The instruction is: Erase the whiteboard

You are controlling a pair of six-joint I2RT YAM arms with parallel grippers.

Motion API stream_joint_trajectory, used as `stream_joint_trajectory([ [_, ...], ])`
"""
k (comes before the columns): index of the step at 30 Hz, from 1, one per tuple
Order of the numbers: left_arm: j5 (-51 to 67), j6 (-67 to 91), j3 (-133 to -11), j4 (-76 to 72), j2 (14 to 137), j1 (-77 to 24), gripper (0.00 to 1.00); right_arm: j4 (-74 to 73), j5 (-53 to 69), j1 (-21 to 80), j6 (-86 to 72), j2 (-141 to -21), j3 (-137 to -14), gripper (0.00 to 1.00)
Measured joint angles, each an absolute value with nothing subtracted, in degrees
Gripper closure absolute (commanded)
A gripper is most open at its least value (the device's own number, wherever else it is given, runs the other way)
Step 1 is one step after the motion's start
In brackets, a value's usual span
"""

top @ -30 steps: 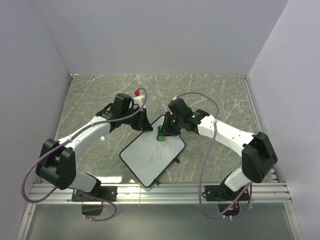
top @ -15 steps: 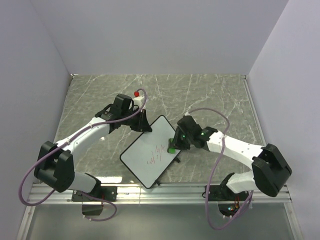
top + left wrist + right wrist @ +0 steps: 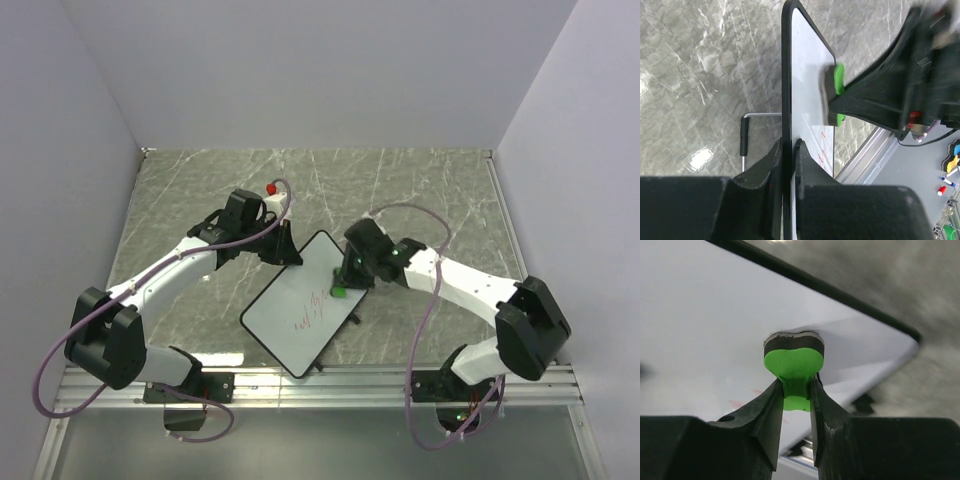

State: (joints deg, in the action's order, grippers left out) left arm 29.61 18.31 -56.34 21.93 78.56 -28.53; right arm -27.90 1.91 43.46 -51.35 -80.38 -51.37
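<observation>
Lying diagonally on the grey marbled table (image 3: 200, 190) just beyond the arm bases, the whiteboard (image 3: 290, 325) is pointing one rounded corner toward the near edge. Red scribbles (image 3: 312, 310) are showing across the middle of its white face. Just past them, the right gripper (image 3: 342, 288) is pinching the small green eraser (image 3: 339, 292) by its narrow waist, both fingers closed tight against it. It is pressing the eraser's dark felt pad flat onto the board toward its right-hand corner. The right wrist view is showing the pad touching the glossy surface, with faint red strokes below it. Farther back, the left gripper (image 3: 287, 252) is clamping the board's far-left edge, one finger on each side of the thin black rim, as the left wrist view is making plain. In that same view a thin metal leg (image 3: 745, 142) is sticking out from beneath the board onto the marble. Beyond both grippers, the table is running back to the pale walls (image 3: 320, 70).
</observation>
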Motion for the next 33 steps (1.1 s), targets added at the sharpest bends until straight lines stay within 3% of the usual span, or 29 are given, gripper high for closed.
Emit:
stream_joint_trajectory([
  [8,28.6,18.3,-56.0,22.2,77.8,-28.8,1.0,-27.3,0.7,44.9,-49.4,-88.5,-69.7,1.0],
  [22,26.1,19.2,-54.5,22.6,75.8,-28.9,1.0,-22.2,-3.0,49.3,-52.4,-79.1,-48.4,1.0],
  [33,24.9,18.6,-53.7,23.6,73.5,-28.9,1.0,-32.3,-7.9,59.5,-50.1,-86.4,-60.7,1.0],
])
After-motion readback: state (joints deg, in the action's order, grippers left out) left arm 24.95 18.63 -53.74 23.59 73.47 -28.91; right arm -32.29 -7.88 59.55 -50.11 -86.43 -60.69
